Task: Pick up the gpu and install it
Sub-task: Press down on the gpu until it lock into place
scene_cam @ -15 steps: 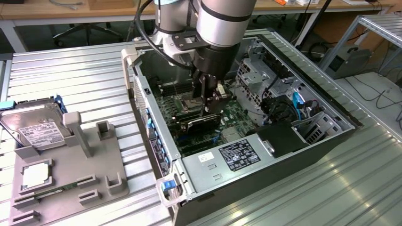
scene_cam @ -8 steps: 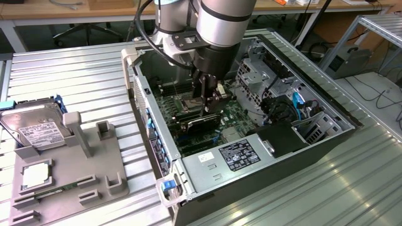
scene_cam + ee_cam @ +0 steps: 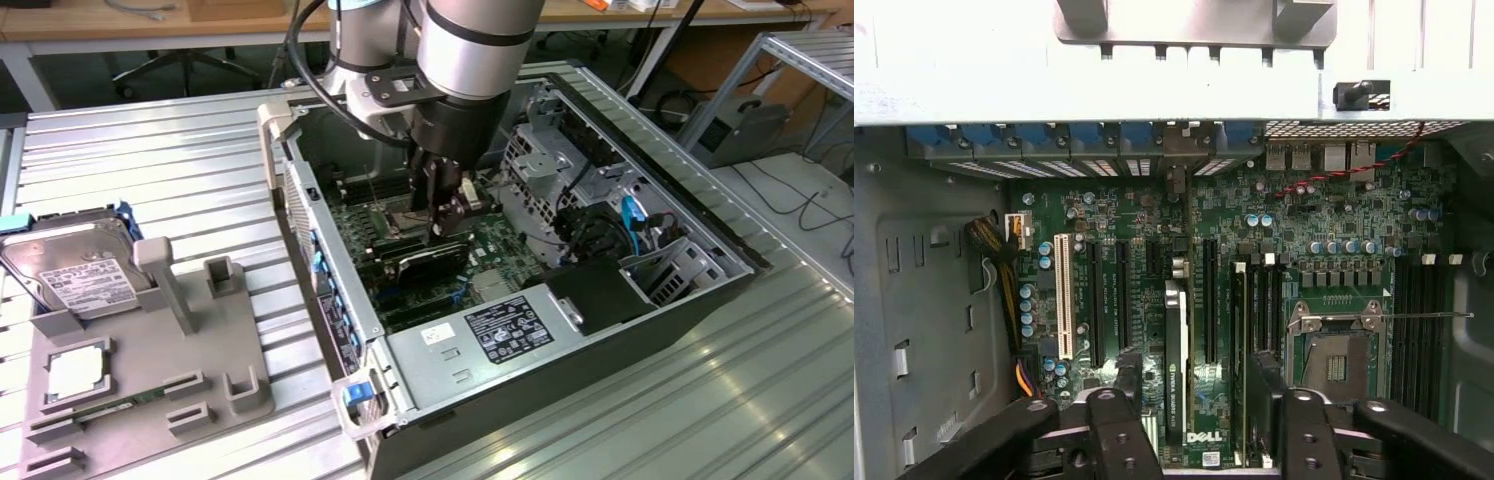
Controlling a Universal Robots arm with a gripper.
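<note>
Arm reached down into open computer case (image 3: pixel 694 290) lying on metal table (image 3: pixel 160 150). Claw (image 3: pixel 451 212) hovered just above graphics card (image 3: pixel 424 262), jaws spread wide, holding nothing. In wrist view, claw (image 3: pixel 1194 420) fingers (image 3: pixel 1116 425) stood either side of graphics card (image 3: pixel 1175 360), not touching it. Card stood on edge in slot on green motherboard (image 3: pixel 1334 220), bracket end toward case's rear wall. Hard drive (image 3: pixel 74 270) rested in grey holder (image 3: pixel 200 330) on table, well apart from case, on exterior view's left.
</note>
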